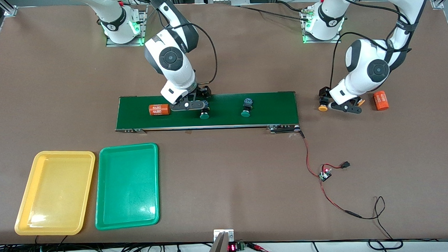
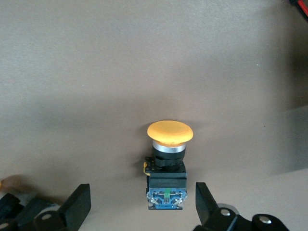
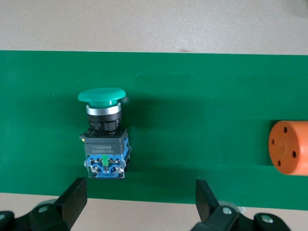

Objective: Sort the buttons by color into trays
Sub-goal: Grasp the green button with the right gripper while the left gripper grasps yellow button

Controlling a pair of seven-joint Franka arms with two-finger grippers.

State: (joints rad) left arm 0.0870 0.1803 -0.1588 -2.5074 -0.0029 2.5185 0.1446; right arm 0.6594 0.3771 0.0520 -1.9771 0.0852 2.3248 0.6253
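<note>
The left end effector (image 2: 143, 204) hangs low over the bare counter (image 1: 226, 178), off the conveyor belt's (image 1: 268, 109) end at the left arm's end of the counter. Its fingers (image 2: 79, 202) stand wide apart, and an orange-yellow push-button (image 2: 167, 166) lies on its side on the counter between them, touched by neither finger; its cap points away from the wrist. An orange cylinder marked "4680" (image 1: 381, 100) lies on the counter just beside this end effector.

The right end effector (image 3: 142, 202) hangs low over the belt, fingers (image 3: 74, 197) likewise spread wide. A green push-button (image 3: 103, 137) lies on the belt just ahead of the fingertips, off toward one finger, ungripped, cap pointing away from the wrist. A second "4680" cylinder (image 1: 159, 109) lies on the belt beside this end effector, toward the right arm's end. Another green push-button (image 1: 247, 107) rests on the belt between the two end effectors.

The yellow tray (image 1: 26, 222) and green tray (image 1: 100, 220) sit side by side, nearer the front camera than the belt, well apart from both end effectors.
</note>
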